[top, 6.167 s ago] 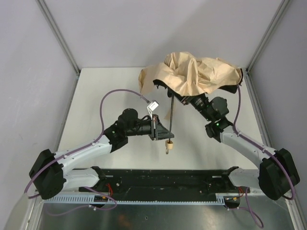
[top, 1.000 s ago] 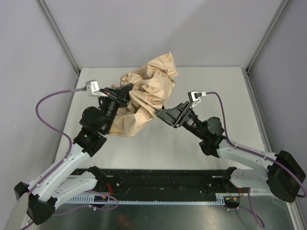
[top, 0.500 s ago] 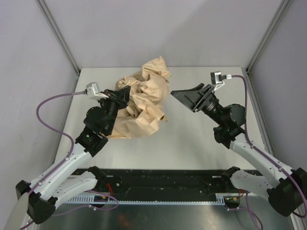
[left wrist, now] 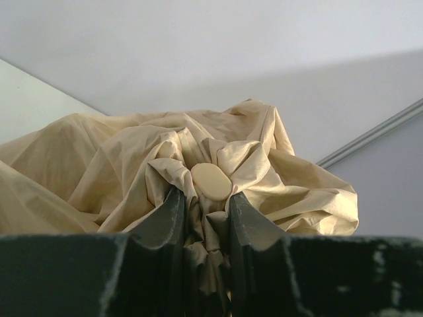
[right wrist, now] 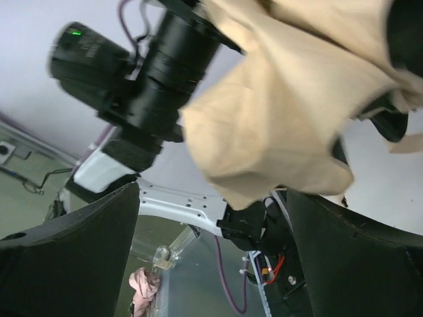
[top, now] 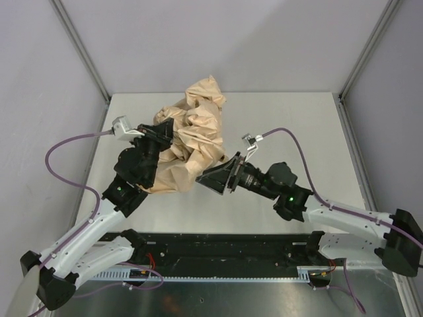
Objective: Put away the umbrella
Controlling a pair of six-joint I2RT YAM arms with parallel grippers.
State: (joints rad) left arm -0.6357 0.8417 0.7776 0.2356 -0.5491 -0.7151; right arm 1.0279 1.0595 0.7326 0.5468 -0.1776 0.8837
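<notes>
The umbrella is a crumpled bundle of tan fabric lying left of the table's middle; its shaft and handle are hidden. My left gripper grips it from the left. In the left wrist view the left gripper is shut on bunched fabric just under the canopy's cream top cap. My right gripper points left at the bundle's near right edge, apart from it. In the right wrist view the right gripper is wide open, and a fold of the umbrella hangs just beyond its fingertips.
The white table is boxed in by grey walls with metal posts at the back corners. A black rail runs along the near edge. Purple cables loop off both wrists. The left arm fills the right wrist view's upper left.
The right gripper swung from the back right down to the bundle's near right edge and opened wider. The left gripper closed on the bundle. Six seconds ago the canopy was spread at the back.
</notes>
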